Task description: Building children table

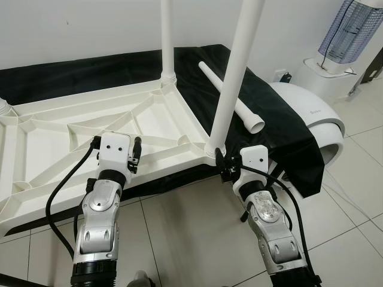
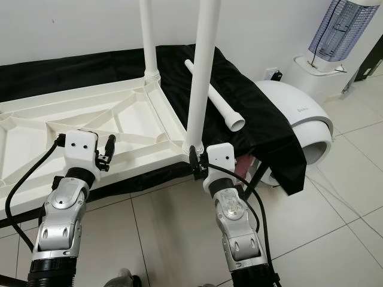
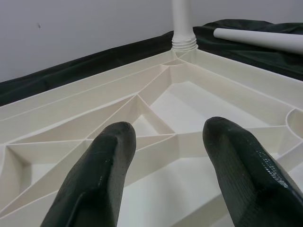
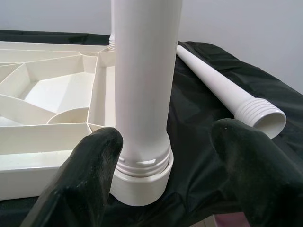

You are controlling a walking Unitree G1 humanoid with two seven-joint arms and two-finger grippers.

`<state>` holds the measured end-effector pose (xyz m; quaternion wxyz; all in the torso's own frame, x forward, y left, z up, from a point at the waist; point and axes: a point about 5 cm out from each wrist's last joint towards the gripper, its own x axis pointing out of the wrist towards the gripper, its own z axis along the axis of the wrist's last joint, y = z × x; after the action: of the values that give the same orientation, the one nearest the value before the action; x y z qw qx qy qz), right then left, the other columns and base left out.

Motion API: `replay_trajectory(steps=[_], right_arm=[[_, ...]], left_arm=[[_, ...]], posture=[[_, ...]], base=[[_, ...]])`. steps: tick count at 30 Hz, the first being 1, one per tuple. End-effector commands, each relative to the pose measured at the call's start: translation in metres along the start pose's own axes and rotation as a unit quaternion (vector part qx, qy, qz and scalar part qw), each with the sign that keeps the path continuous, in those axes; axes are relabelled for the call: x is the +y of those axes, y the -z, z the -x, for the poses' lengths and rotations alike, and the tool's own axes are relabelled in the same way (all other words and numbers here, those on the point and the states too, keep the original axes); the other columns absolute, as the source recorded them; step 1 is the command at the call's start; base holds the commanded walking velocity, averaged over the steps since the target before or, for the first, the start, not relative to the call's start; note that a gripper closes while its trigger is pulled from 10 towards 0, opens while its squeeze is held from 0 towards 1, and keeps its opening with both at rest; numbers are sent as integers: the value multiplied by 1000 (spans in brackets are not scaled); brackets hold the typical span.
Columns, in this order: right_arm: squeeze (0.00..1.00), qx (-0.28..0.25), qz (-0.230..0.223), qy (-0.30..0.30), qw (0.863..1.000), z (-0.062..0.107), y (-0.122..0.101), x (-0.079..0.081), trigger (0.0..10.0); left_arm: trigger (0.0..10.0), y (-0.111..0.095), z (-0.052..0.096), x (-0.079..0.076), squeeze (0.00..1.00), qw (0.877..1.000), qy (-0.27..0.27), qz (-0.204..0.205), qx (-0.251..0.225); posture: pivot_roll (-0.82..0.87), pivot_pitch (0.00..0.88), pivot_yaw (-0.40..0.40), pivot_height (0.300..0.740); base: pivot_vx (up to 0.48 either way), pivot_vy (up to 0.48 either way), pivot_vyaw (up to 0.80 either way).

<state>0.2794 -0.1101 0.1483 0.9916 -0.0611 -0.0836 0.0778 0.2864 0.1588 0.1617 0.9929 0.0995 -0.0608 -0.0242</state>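
Two legs stand upright in the upturned white tabletop (image 1: 72,143), which lies on a black cloth (image 1: 281,137); the near-corner leg (image 1: 230,84) sits between the right gripper's (image 4: 165,156) released fingers. A loose leg (image 1: 230,98) lies at two o'clock. The left gripper (image 3: 165,156) hovers spread above the ribs. Likely next: fetch that leg.
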Motion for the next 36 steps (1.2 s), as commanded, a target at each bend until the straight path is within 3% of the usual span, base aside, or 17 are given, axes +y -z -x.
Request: replay_trajectory(steps=[1,22,36], right_arm=[[0,4,-1,-2,1000,-1,3,1,10000],[0,8,1,0,1000,-2,5,-2,10000],[0,61,-3,-9,998,-1,21,0,10000]], left_arm=[[10000,5,1,0,0,1000,-24,-1,9],[10000,4,1,-4,0,1000,-12,1,6],[10000,2,0,-4,0,1000,-9,-1,0]], posture=[[61,47,-45,740],[65,49,-42,740],[66,53,-43,740]], base=[[0,0,0],[0,0,0],[0,0,0]])
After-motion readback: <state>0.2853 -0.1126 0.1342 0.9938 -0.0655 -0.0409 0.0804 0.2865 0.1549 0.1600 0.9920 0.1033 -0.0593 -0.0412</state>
